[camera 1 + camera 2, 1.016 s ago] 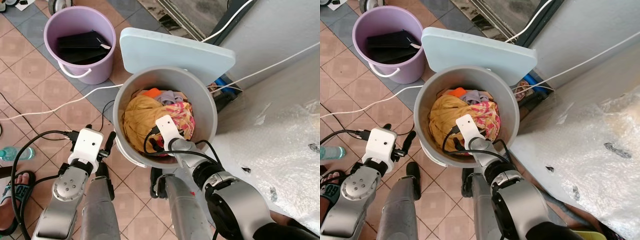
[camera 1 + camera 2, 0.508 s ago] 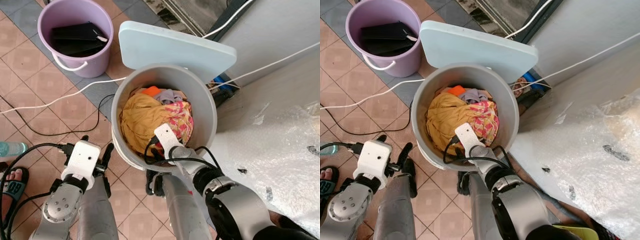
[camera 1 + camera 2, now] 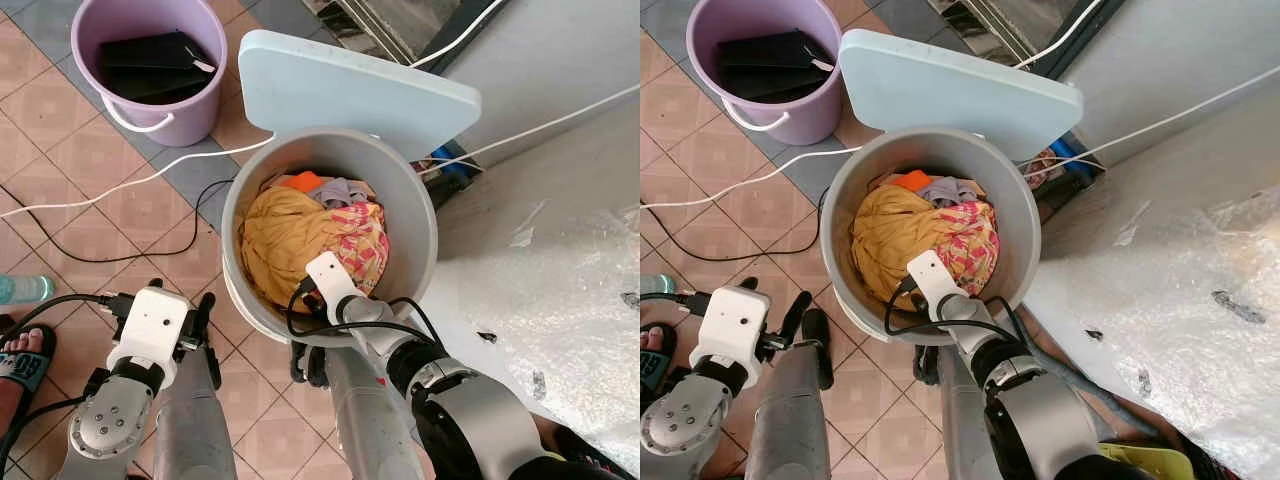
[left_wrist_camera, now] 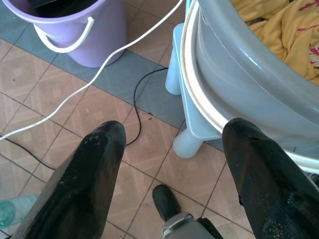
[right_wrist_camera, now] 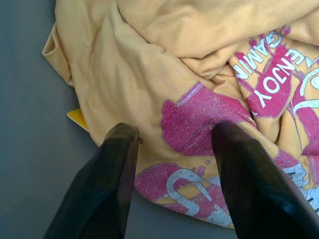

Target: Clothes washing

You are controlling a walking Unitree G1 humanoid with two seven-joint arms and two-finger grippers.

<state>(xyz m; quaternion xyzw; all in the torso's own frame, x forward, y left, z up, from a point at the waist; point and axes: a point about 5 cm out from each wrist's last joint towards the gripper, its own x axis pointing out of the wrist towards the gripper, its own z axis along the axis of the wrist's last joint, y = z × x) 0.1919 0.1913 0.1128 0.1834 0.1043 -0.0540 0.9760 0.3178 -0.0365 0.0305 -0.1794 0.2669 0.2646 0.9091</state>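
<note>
A grey wash tub [image 3: 415,215] stands in front of me, holding a yellow garment with pink print [image 3: 290,235] and small orange and grey pieces [image 3: 335,188] behind it. My right gripper [image 5: 174,132] is down inside the tub at its near wall. It is open, with its fingers [image 5: 112,169] just above the printed yellow cloth [image 5: 149,74] and nothing between them. My left gripper [image 4: 172,129] hangs open outside the tub on its left, above the tiled floor. Its white wrist housing [image 3: 150,320] sits beside the tub rim [image 4: 199,94].
A light blue stool stands under the tub, its top showing behind it. A purple bucket [image 3: 150,110] with black items stands at far left. White cable [image 3: 130,185] and black cable [image 3: 100,262] cross the tiles. A person's sandalled foot [image 3: 20,350] is at left; bubble wrap [image 3: 580,300] lies right.
Both wrists have drawn back slightly toward me. The right gripper now sits closer to the tub's near wall. The camera has shifted a little; the clothes lie as before.
</note>
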